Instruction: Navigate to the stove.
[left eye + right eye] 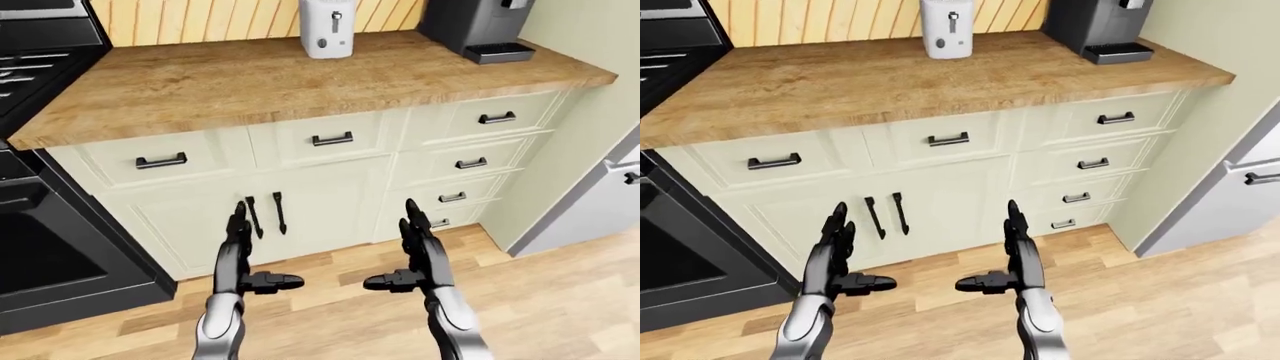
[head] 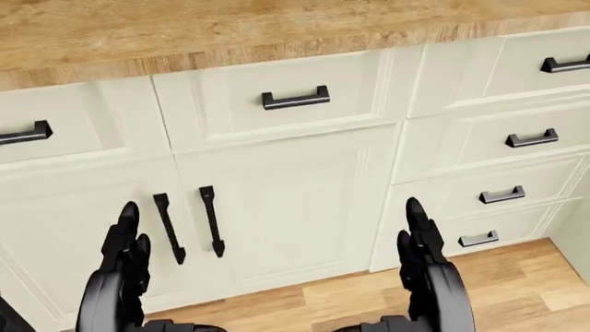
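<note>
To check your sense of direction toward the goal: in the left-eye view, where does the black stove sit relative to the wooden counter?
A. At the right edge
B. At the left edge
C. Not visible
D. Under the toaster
B: the stove fills the view's left edge, beside the wooden counter.

You face a run of cream cabinets with black bar handles under a light wooden counter, with a stack of four drawers at the right end and a pair of doors nearer the middle. On the counter you have a white toaster and a dark coffee machine against a wall of vertical wooden boards. The floor is pale wood planks, a plain greenish wall closes the right side of the left-eye view, and a grey appliance stands just below it.
</note>
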Tool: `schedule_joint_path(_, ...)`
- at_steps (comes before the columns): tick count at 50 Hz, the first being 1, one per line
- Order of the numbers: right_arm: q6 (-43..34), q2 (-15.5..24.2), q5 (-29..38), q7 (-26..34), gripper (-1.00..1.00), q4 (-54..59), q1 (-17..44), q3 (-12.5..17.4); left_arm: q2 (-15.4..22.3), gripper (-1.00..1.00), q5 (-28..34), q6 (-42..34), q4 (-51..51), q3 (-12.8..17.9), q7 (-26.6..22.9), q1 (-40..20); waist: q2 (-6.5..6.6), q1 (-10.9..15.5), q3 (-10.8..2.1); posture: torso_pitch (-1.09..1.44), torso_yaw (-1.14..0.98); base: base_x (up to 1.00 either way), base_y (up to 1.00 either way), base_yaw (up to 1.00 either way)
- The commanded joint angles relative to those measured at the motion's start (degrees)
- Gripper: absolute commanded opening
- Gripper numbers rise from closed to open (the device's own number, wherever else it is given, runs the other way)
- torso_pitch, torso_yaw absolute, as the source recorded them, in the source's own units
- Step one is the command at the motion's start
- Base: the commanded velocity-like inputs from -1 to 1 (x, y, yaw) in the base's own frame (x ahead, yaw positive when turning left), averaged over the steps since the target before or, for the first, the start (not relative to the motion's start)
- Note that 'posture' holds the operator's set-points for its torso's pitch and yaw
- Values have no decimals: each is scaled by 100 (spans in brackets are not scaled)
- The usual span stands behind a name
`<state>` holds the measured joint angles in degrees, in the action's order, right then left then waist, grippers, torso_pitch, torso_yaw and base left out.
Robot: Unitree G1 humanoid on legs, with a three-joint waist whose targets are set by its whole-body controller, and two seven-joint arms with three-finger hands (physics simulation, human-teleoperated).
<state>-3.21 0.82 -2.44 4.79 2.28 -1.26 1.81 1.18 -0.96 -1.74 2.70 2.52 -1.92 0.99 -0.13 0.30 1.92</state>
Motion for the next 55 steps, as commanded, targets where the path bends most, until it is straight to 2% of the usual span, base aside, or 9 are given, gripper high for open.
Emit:
schedule_joint_path(1, 262, 30, -22, -7, 100, -144, 125, 40, -9, 100, -13, 184, -242, -31, -24, -113, 5, -13, -75, 0, 0, 0, 15, 0)
schedule_joint_path(5, 238, 29, -13, -13, 100, -174, 112, 28, -9, 100, -13, 184, -242, -31, -24, -113, -451, -33, -133, 0, 0, 0, 15, 0)
schedule_joint_path(10, 187, 28, 5, -23, 100, -227, 96, 13, -9, 100, -13, 184, -242, -31, -24, -113, -275, -85, -126, 0, 0, 0, 14, 0)
schedule_joint_path(19, 175, 30, 45, -32, 100, -206, 109, 1, -9, 100, -13, 184, -242, -31, -24, -113, 643, -54, -179, 0, 0, 0, 14, 0)
schedule_joint_path(33, 158, 27, -1, -16, 100, -258, 104, 22, -9, 100, -13, 184, -242, -31, -24, -113, -508, -40, -154, 0, 0, 0, 14, 0)
schedule_joint_path(43, 204, 28, -15, -15, 100, -194, 123, 31, -9, 100, -13, 184, -242, -31, -24, -113, 28, -72, -52, 0, 0, 0, 14, 0)
schedule_joint_path(47, 198, 28, -17, -17, 100, -213, 110, 28, -9, 100, -13, 184, -242, -31, -24, -113, 688, -45, -194, 0, 0, 0, 15, 0)
schedule_joint_path(48, 169, 28, -8, -21, 100, -254, 98, 20, -9, 100, -13, 184, -242, -31, -24, -113, 330, 2, -88, 0, 0, 0, 15, 0)
schedule_joint_path(55, 165, 33, 8, -21, 100, -207, 119, 18, -9, 100, -13, 184, -242, -31, -24, -113, 130, -7, -90, 0, 0, 0, 14, 0)
